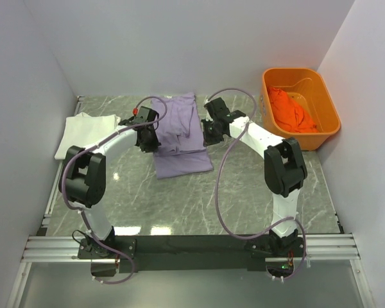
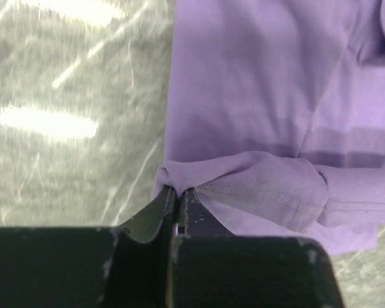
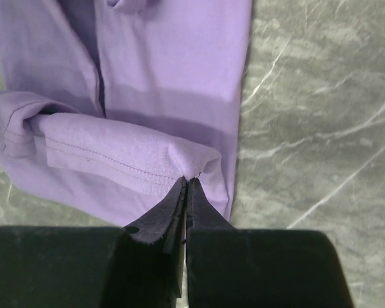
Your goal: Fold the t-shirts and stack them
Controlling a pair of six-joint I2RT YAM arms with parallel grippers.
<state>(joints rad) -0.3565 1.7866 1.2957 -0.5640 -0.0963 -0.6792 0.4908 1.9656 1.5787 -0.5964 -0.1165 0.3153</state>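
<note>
The lavender-purple t-shirt (image 1: 179, 138) lies partly folded in the middle of the marble table (image 1: 244, 192). My left gripper (image 1: 147, 138) is shut on its hemmed edge at the left side (image 2: 177, 186). My right gripper (image 1: 208, 133) is shut on the same hem at the right side (image 3: 189, 179). The hem (image 3: 109, 154) is lifted and doubled over the shirt body between the two grippers (image 2: 263, 186). The white t-shirt (image 1: 83, 131) lies folded at the far left. The bright orange t-shirt (image 1: 292, 109) lies crumpled inside the tub.
A rigid orange plastic tub (image 1: 321, 90) stands at the back right corner. White walls close in the table on the left, back and right. Bare marble shows in front of the purple shirt (image 1: 192, 199).
</note>
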